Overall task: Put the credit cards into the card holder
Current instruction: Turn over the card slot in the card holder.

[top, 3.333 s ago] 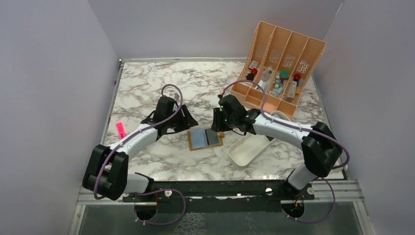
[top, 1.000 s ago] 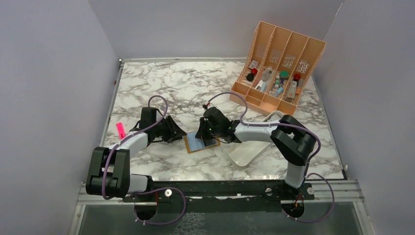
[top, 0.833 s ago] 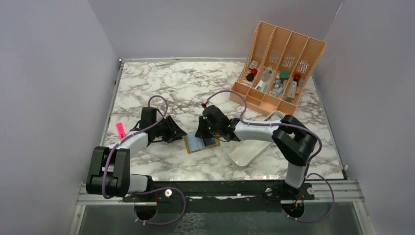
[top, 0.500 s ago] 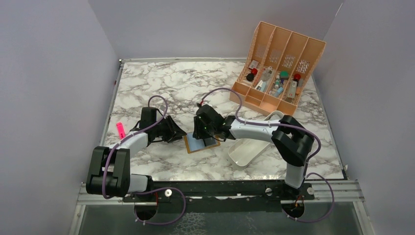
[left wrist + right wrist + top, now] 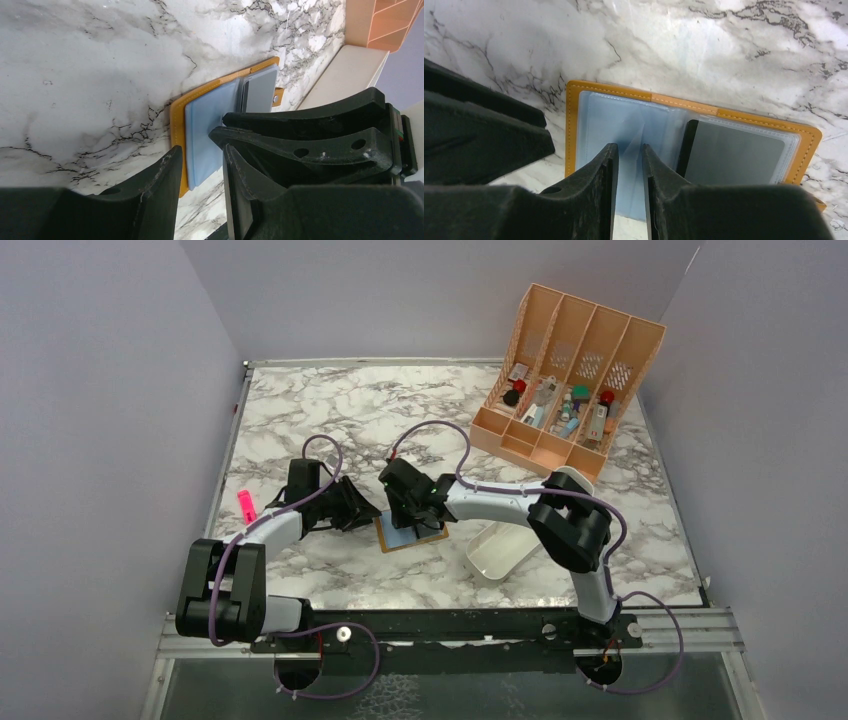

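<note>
Holder (image 5: 572,125) open flat on surface (image 5: 724,45): blue card (image 5: 599,130) in 9 o'clock sleeve (image 5: 585,100), grey card (image 5: 734,155) at 3. Left claw (image 5: 201,150) released; right claw (image 5: 628,150) cannot tell.

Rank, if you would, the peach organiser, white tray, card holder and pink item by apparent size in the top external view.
1. peach organiser, clearly the largest
2. white tray
3. card holder, partly hidden, yet it looks smaller than the tray
4. pink item, the smallest
</note>
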`<state>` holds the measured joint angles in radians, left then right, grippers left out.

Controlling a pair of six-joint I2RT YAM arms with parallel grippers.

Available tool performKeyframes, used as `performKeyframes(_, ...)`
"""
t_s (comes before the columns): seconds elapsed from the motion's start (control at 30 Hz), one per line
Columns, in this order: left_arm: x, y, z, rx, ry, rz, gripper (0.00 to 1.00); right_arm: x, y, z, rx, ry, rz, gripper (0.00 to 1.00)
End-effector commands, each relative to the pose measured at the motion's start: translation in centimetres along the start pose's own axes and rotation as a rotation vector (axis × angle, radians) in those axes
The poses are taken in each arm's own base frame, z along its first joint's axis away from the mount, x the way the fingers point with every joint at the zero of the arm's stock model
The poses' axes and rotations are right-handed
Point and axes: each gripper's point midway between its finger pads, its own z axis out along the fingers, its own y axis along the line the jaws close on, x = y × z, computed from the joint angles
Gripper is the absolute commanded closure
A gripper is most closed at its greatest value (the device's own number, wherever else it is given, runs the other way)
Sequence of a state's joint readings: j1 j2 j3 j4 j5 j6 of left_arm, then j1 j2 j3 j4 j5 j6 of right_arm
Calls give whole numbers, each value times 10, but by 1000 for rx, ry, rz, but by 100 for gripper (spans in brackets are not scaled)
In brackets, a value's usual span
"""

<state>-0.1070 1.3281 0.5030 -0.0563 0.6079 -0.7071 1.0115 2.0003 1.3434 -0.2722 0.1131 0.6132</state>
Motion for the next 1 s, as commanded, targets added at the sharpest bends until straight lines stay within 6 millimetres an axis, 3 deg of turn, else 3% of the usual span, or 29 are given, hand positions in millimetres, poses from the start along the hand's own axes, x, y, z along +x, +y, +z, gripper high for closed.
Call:
performKeyframes(0.0, -4, -1, 1, -5, -22, 9, 62, 15, -25, 9, 200, 41, -70, 75)
performKeyframes(0.17, -4, 3, 3, -18, -24, 6, 62, 12, -26, 10, 225, 21, -83, 98)
performKeyframes(0.33, -3, 1, 2, -15, -27, 10, 62, -6, -1, 0, 92, -60, -70, 99)
performKeyframes(0.47, -2, -5, 1, 14, -22, 14, 58, -16, 24, -12, -110, -105, 4, 99)
performKeyframes(0.57, -2, -9, 0, 28, -23, 19, 52, -24, 27, -19, -187, -139, 53, 99)
performKeyframes(0.73, -1, -11, 0, 44, -13, 16, 51, -30, 24, -29, -272, -170, 128, 99)
performKeyframes(0.97, -1, 2, 4, -11, -34, 12, 72, -28, 16, -29, -347, -151, 205, 99)
